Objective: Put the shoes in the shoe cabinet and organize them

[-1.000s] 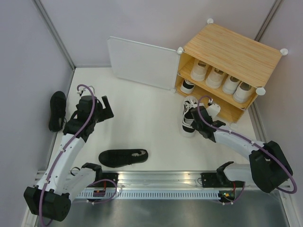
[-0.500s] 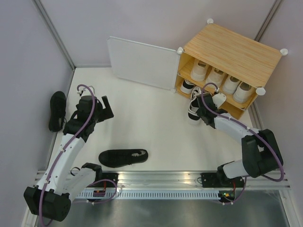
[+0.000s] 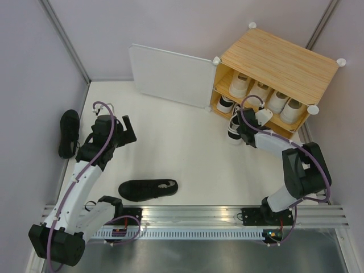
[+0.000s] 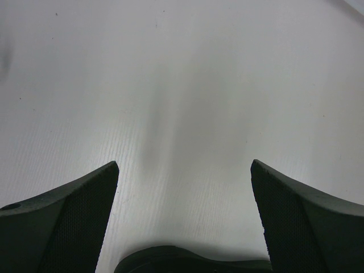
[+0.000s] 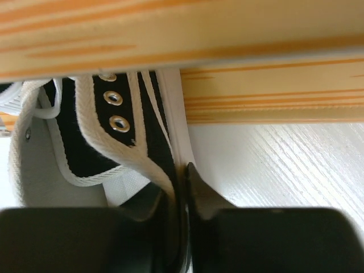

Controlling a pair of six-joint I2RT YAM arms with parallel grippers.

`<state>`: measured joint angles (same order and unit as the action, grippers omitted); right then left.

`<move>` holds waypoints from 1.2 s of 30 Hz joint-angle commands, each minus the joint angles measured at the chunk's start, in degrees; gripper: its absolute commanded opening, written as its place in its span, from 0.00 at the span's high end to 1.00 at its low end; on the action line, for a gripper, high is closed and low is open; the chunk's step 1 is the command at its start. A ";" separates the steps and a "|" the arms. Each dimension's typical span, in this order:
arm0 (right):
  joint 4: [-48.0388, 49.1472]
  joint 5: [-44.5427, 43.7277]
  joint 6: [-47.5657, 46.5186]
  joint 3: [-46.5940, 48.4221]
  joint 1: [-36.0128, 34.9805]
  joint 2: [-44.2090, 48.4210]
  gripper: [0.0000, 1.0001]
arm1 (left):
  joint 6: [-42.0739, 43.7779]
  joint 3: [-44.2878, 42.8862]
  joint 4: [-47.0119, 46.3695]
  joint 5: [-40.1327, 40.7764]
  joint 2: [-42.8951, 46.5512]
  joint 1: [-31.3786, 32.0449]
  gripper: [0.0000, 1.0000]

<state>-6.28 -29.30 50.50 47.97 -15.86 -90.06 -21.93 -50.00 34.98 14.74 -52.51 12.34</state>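
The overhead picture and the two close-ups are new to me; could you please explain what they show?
Two robot arms are bolted at the near edge of a white surface. The overhead picture comes from a fixed camera above and behind them. Each close-up comes from a camera on one wrist. The left end effector is open and empty above bare surface. The right end effector pinches the rim of a black-and-white shoe at the lower shelf of the shoe cabinet, whose door stands open. Four pale shoes fill the upper shelf. A black shoe lies near the arm bases, another black shoe by the left wall.
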 commanded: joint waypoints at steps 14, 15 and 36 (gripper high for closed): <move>5.76 4.95 -4.70 -8.05 0.48 18.33 0.39 | 1.89 -0.01 -1.85 0.64 -0.14 -0.21 0.00; 7.58 5.65 -5.67 -9.80 0.48 20.69 0.36 | 1.89 0.07 -1.85 0.73 -0.14 -0.21 0.00; 16.21 18.49 -19.21 -14.57 -0.49 14.31 0.09 | 1.89 0.25 -1.85 0.37 -0.66 -0.12 0.00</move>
<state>5.56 -11.11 31.68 30.79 -15.99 -73.49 -21.87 -49.95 34.98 14.74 -52.99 12.34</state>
